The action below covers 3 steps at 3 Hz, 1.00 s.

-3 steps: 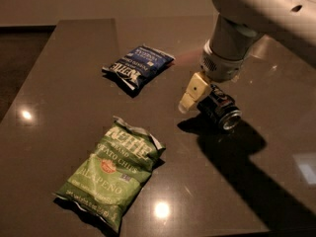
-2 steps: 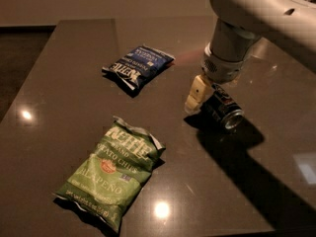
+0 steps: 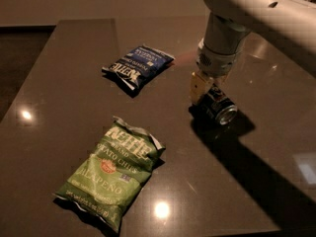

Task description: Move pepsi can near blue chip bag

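Camera view: gripper (image 3: 206, 96) maybe on can (image 3: 220, 108); two bags (image 3: 138, 67) (image 3: 113, 169).

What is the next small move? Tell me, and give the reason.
Probably take a firm hold of the pepsi can before any travel. The gripper is down at the can, which lies on its side on the table, well apart from the blue chip bag farther left in the view. A loose hold could let the can roll.

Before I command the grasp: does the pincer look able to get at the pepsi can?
Probably yes: the pincer sits right at the pepsi can, which lies on its side; nothing stands between them.
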{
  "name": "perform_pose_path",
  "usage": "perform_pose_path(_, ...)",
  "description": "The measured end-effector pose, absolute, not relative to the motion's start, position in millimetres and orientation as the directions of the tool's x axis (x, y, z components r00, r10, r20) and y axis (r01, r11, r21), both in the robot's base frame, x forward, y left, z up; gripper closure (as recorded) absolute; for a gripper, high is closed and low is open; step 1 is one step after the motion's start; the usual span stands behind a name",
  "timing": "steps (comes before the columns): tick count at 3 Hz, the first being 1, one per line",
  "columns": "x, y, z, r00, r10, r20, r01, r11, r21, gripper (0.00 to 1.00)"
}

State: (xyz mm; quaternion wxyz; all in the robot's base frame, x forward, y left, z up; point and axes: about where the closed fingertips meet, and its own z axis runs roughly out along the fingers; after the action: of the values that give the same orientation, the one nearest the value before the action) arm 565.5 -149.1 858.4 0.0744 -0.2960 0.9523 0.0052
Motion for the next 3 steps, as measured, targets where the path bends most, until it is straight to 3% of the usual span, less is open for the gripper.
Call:
perform_pose_path(1,583.5,-123.9,870.2,-0.768,-0.619,-0.167,-0.625,0.781,-0.020,0.95)
perform_pose_path(3,629.2,-55.2,881.7,-0.622,-0.755,-0.205,-0.773,0.634,0.010,1.00)
